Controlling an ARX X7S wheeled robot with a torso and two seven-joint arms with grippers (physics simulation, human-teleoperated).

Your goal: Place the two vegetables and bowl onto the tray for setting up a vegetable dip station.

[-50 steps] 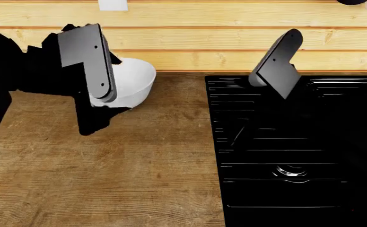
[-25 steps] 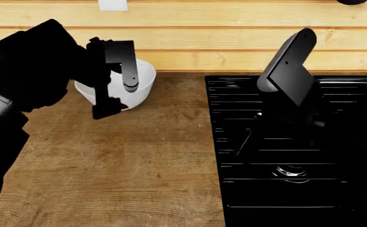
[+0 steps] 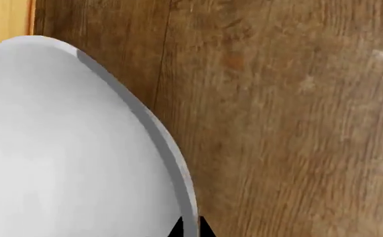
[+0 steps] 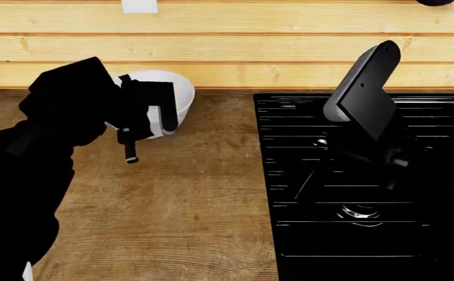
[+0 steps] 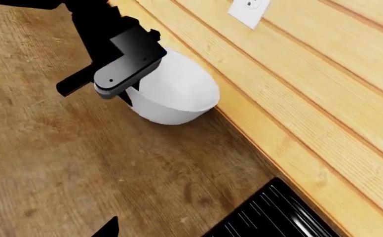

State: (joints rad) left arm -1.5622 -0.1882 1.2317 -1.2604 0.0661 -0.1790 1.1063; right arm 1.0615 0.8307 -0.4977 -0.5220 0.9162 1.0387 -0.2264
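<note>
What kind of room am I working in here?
Most likely a kitchen counter: a wooden countertop backed by a pale plank wall, a black stovetop set into it, and a white bowl at the left gripper.

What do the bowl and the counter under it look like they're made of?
Bowl: smooth, plain white with soft shading, probably glazed ceramic, though plastic would look the same. Counter: brown with visible grain streaks, seemingly matte wood or wood laminate.
</note>
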